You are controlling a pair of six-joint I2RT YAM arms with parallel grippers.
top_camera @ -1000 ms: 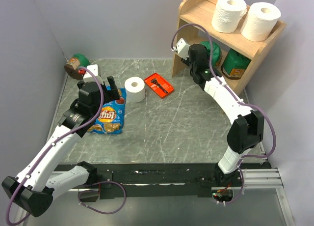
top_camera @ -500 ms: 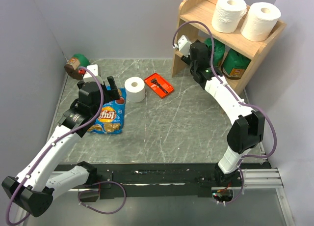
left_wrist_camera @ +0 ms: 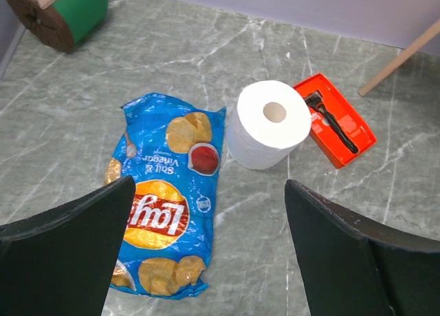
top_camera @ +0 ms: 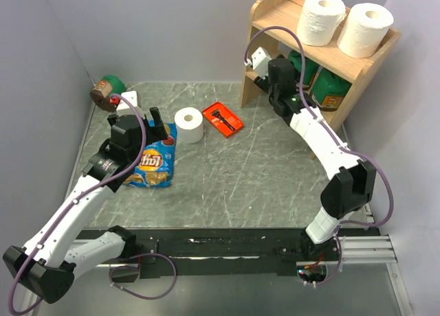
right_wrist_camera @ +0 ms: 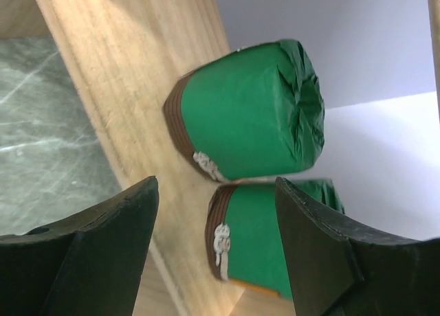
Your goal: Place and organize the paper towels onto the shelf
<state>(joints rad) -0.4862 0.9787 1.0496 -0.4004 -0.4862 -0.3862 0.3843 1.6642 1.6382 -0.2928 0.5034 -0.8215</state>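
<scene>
The worktop (top_camera: 227, 185) is grey stone with pale lines, and plain grey walls stand around it. In the upper right of the top view is a tall light wooden shelf (top_camera: 271, 14) with two levels.

One fat white paper roll (top_camera: 320, 18) stands on the top level, and a second white roll (top_camera: 365, 29) stands just beside it. A third white roll (top_camera: 188, 125) is not up there yet. It stands on the worktop in the middle left of the top view. It has a blue chip bag (top_camera: 152, 165) on one side and an orange tray (top_camera: 222, 118) with a black razor (left_wrist_camera: 331, 121) on the other.

I think the job now is to fetch that last roll. The left claw (left_wrist_camera: 206, 254) hangs near it, over the chip bag. Its two fingers are spread wide and hold nothing. Next it should move forward and go down with one finger on each side of the roll. Then it should squeeze softly, because the paper looks squashy. There is bare wood at the left end of the top level, so the roll could go there.

The right claw (right_wrist_camera: 216, 240) is spread too and holds nothing. It points at the lower level, where two green round packs stand.

The last roll looks clean, thick and round. It stands with its little hole facing up.
</scene>
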